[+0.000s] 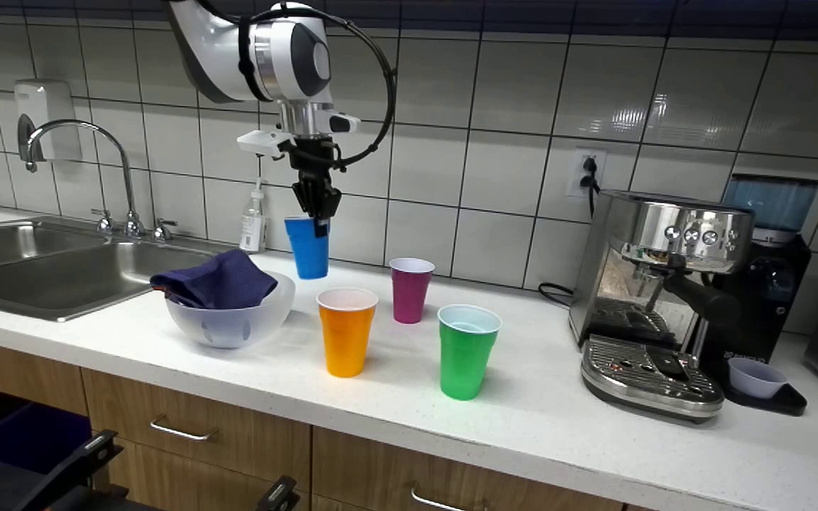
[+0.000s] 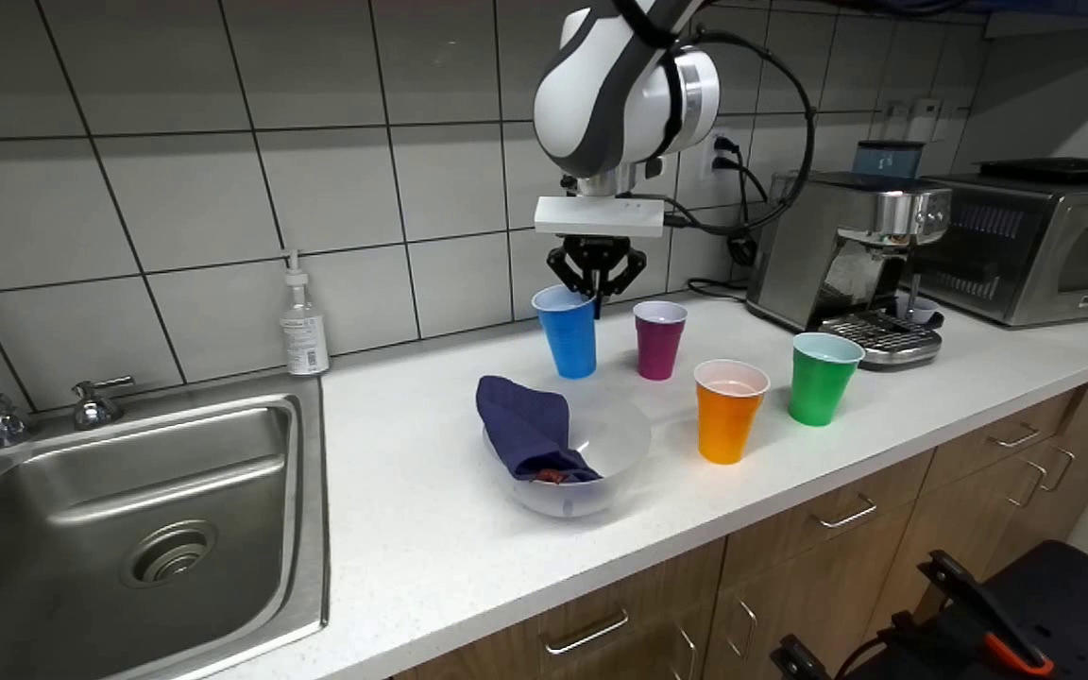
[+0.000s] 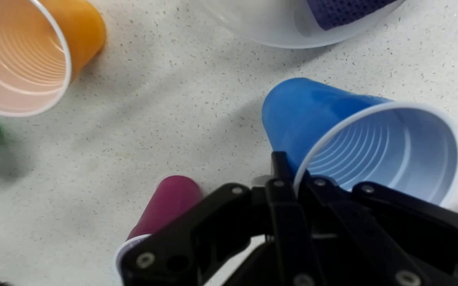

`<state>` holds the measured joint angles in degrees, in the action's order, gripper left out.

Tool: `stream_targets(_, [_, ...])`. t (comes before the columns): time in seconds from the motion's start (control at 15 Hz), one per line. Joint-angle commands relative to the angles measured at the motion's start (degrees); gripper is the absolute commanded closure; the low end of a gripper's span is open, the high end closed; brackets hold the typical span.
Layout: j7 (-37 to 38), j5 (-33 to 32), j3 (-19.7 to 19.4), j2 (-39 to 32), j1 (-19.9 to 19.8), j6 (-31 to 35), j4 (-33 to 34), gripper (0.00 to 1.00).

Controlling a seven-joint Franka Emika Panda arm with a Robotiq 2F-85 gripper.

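A black two-fingered gripper (image 3: 298, 174) is pinched onto the rim of a tapered blue plastic cup (image 3: 356, 135), near a tapered magenta plastic cup (image 3: 169, 204); by the one-sided grip, the blue cup could be swivelled or its side buckled. A speckled white countertop (image 3: 197, 135) is flanked by pale tiles (image 2: 336, 189) and a steel sink (image 2: 176, 453).

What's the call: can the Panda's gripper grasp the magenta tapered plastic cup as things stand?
No: the black two-finger gripper pinches the rim of the blue tapered plastic cup. Otherwise the way looks free; the magenta cup stands upright nearby, its mouth uncovered.
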<state>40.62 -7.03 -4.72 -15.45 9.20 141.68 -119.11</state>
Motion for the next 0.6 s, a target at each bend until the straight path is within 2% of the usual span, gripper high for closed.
stream_targets(0.0, [2.49, -2.47, -0.07, 4.69, 0.06, 1.35, -4.69, 0.99])
stream_targets(0.53, [3.80, -2.59, 0.79, 10.61, -0.97, 1.41, -9.91, 0.99])
